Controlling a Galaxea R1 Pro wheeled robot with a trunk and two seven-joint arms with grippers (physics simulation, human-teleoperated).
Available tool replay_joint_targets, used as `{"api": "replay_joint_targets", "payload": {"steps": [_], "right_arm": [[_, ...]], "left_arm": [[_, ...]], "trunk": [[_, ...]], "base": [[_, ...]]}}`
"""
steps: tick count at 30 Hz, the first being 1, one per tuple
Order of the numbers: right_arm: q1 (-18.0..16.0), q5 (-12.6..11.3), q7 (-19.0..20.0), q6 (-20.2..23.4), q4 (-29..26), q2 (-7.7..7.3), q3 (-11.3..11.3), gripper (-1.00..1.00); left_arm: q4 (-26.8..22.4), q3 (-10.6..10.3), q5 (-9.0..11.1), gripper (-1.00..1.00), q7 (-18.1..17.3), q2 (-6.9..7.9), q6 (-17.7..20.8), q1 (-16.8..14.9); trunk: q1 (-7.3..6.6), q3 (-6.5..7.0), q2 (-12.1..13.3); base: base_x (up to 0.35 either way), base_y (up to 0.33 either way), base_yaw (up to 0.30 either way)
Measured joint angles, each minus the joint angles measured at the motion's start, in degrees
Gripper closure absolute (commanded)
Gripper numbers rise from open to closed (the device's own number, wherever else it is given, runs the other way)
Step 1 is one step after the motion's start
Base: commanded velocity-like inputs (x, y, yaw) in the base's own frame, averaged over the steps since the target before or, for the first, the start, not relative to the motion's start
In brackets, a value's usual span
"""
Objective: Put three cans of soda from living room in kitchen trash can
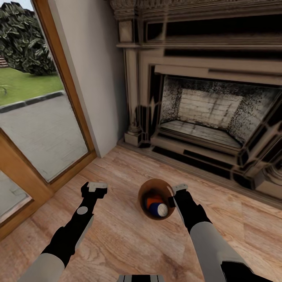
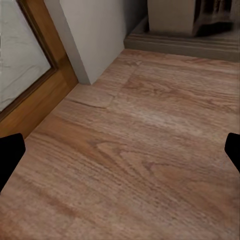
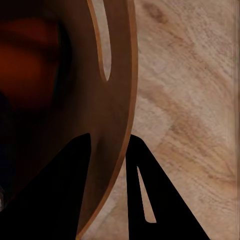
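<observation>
In the head view, the trash can shows its coppery brown inside from above, over the wood floor in front of the fireplace. Inside it lie an orange soda can and a dark blue soda can with a silvery top; a third can is hidden. My right gripper is shut on the bin's rim. In the right wrist view the bin's wall stands between the fingers, with an orange blur of a can inside. My left gripper is open and empty over bare floor.
A dark ornate fireplace with a raised hearth step fills the wall ahead. A glass door in a wooden frame runs along the left, and a white wall corner stands between them. Wood floor spreads around me.
</observation>
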Motion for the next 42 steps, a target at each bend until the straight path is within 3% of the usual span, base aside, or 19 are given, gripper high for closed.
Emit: {"api": "replay_joint_targets", "payload": {"steps": [42], "right_arm": [[0.01,-0.14,0.02,0.03,-0.41,-0.01,0.0,1.0]], "left_arm": [[0.8,-0.01,-0.47,-1.0,0.01,-0.81,0.01,0.01]], "trunk": [[0.0,3.85,0.0]], "base": [[0.0,0.0,0.0]]}}
